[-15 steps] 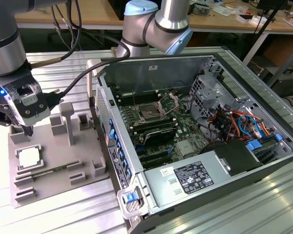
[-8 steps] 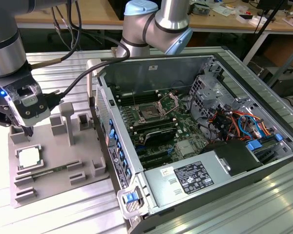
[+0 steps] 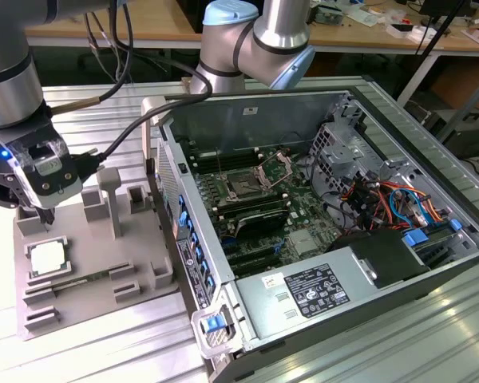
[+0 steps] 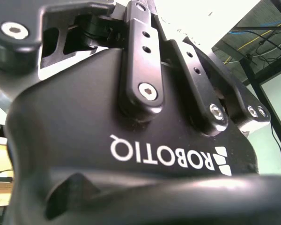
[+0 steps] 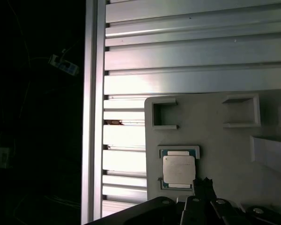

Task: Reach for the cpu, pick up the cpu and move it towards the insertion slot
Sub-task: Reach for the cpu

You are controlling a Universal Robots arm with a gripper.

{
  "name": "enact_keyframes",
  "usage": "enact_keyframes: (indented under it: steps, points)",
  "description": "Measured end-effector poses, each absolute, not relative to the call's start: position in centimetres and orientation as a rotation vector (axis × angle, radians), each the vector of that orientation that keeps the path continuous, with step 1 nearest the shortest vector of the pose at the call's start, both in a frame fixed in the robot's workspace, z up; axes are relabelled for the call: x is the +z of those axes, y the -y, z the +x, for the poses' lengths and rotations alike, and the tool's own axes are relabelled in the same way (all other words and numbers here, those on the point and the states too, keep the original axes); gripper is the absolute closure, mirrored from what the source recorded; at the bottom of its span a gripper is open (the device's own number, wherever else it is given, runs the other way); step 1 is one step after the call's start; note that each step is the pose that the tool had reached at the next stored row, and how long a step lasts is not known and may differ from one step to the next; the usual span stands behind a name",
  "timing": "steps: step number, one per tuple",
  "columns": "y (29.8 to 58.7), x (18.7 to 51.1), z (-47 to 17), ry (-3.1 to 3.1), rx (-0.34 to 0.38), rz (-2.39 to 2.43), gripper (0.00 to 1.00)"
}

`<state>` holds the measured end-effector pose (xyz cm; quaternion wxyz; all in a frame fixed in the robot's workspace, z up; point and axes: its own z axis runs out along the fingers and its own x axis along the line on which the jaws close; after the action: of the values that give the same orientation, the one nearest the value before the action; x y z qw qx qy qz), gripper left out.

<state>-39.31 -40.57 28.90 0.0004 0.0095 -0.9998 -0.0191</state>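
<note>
The cpu (image 3: 46,257), a small square chip with a pale metal top, lies flat in a recess of the grey tray (image 3: 88,239) at the exterior view's left. My gripper (image 3: 46,214) hangs just above the chip, its dark fingers drawn together to a narrow tip with nothing between them. In the first wrist view the cpu (image 5: 179,169) sits in its pocket on the tray (image 5: 215,150), and the gripper (image 5: 201,185) shows close beside one corner of it. The insertion slot (image 3: 243,187), with its metal frame raised, lies on the green board inside the open computer case.
The open computer case (image 3: 343,104) stands to the exterior view's right of the tray, with a power supply (image 3: 319,291) and coloured cables (image 3: 383,199) inside. Upright grey posts (image 3: 110,195) rise from the tray. The ribbed aluminium table (image 5: 178,47) ends at an edge (image 5: 90,112).
</note>
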Motion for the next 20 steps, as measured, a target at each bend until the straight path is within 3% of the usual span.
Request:
enact_keyframes:
  steps: [20]
  points:
    - [40.57,28.40,-39.32,3.140,-0.060,0.030,0.89]
